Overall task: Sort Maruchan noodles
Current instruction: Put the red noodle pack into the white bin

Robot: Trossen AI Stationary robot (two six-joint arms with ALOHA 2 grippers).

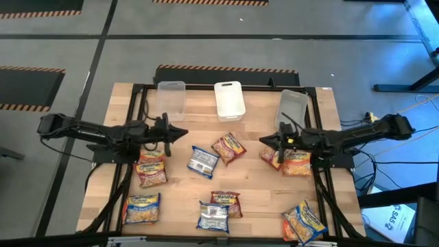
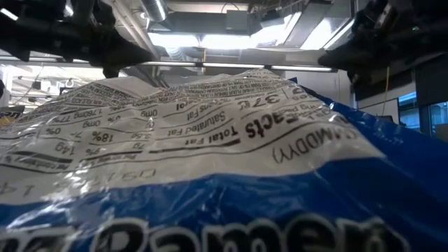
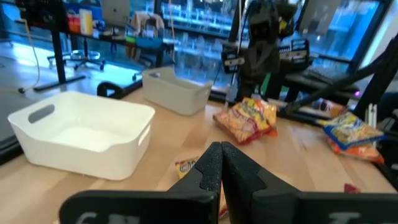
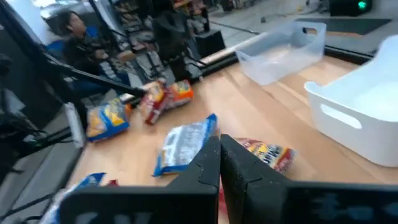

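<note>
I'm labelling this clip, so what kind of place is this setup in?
Probably a robotics lab or workshop: a wooden table in a black frame on a grey floor with hazard-striped tape, and desks and office chairs behind it.

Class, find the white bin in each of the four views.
High view: white bin, top centre.
Low view: not in it; a blue-white noodle packet fills the picture.
Left wrist view: left foreground.
Right wrist view: right edge.
Shared landmark: the wooden table.
</note>
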